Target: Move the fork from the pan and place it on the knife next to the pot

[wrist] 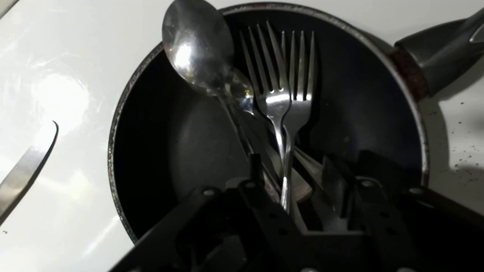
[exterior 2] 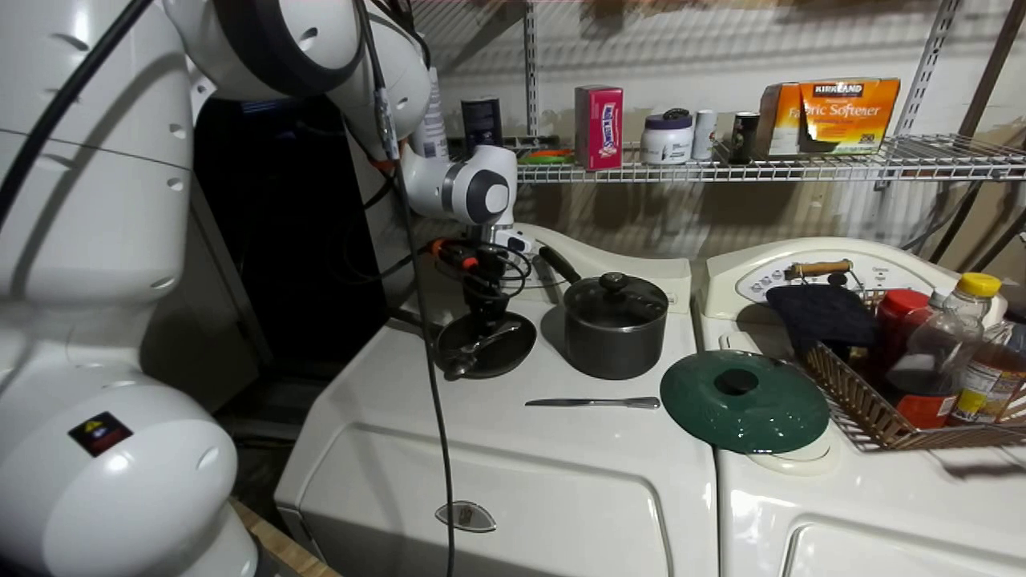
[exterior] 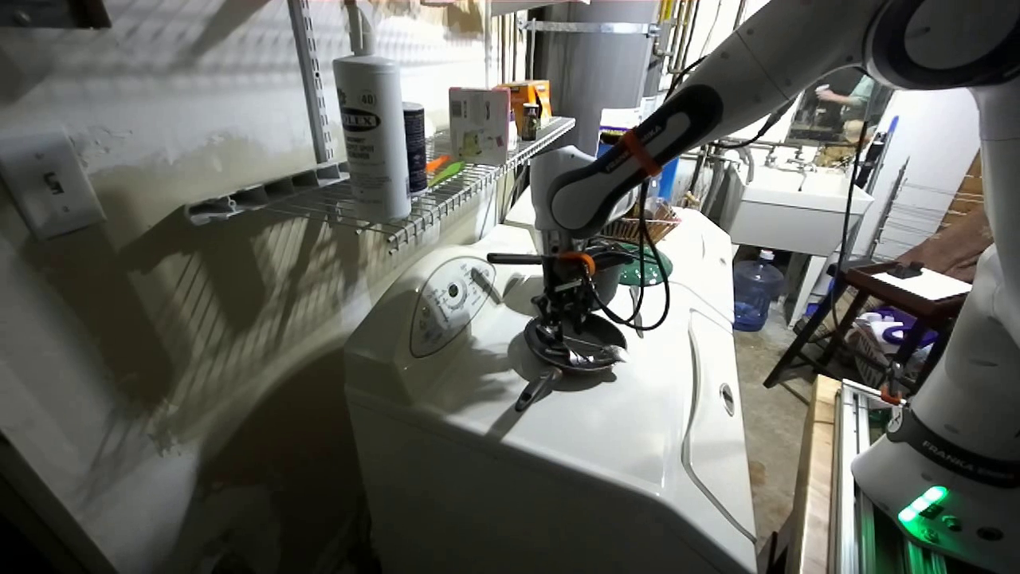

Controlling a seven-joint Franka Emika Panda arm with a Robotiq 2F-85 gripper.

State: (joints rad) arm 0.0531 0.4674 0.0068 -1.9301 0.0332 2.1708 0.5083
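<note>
The black pan sits on the white appliance top and shows in both exterior views. In the wrist view it holds two forks side by side, one on the left and one on the right, and a spoon. The handles cross low in the pan. My gripper points down into the pan with its fingers apart and the handles between them. In both exterior views the gripper is over the pan. The knife lies in front of the dark lidded pot.
A green lid lies right of the knife. A wire basket with bottles stands beyond it. A wire shelf with boxes and bottles hangs above the back. The control panel rises behind the pan. The pan handle sticks outward.
</note>
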